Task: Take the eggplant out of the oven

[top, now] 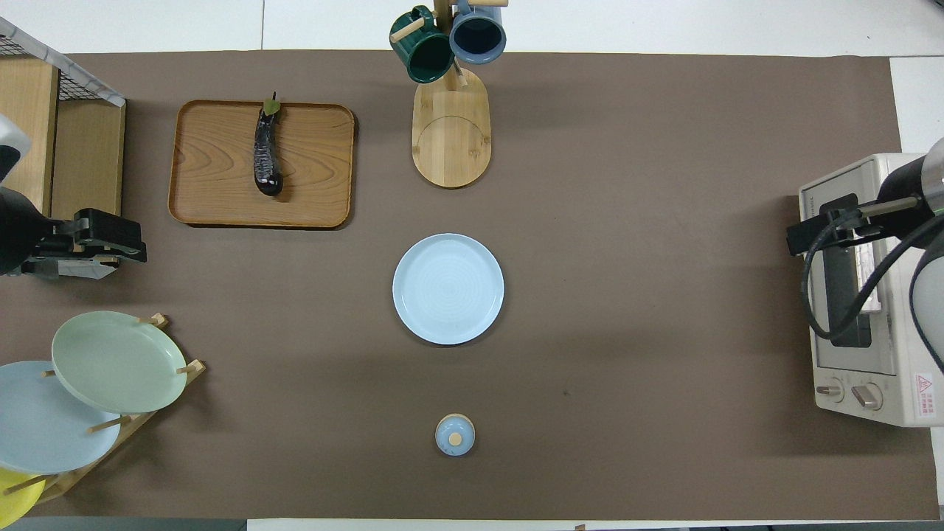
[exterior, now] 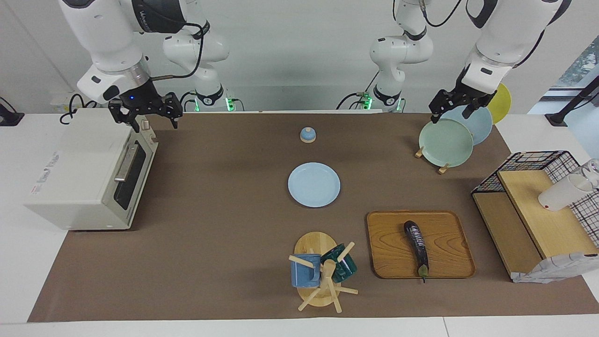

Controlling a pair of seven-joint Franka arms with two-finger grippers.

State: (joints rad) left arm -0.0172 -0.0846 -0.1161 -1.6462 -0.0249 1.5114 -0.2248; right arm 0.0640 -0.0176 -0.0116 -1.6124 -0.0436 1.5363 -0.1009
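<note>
Brown matting is shown with the eggplant (exterior: 417, 247) already laid on a wooden tray (exterior: 388, 262) at lower right, the oven (exterior: 89, 173) shut at left, the right gripper (exterior: 146, 112) held spread above its corner, the left gripper (exterior: 451, 105), also open, over the plate rack (exterior: 440, 167); only a clean, unhurried retreat is judged needed.

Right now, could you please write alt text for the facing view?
A glossy dark purple eggplant lies on a wooden tray, away from the closed off-white toaster oven. The right gripper hangs over the oven; the left gripper waits over a plate rack.

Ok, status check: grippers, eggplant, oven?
Right gripper open over off-white toaster oven, door shut. Left gripper over the plate rack, holding nothing. Dark purple eggplant lies on wooden tray. Nothing in the way.
</note>
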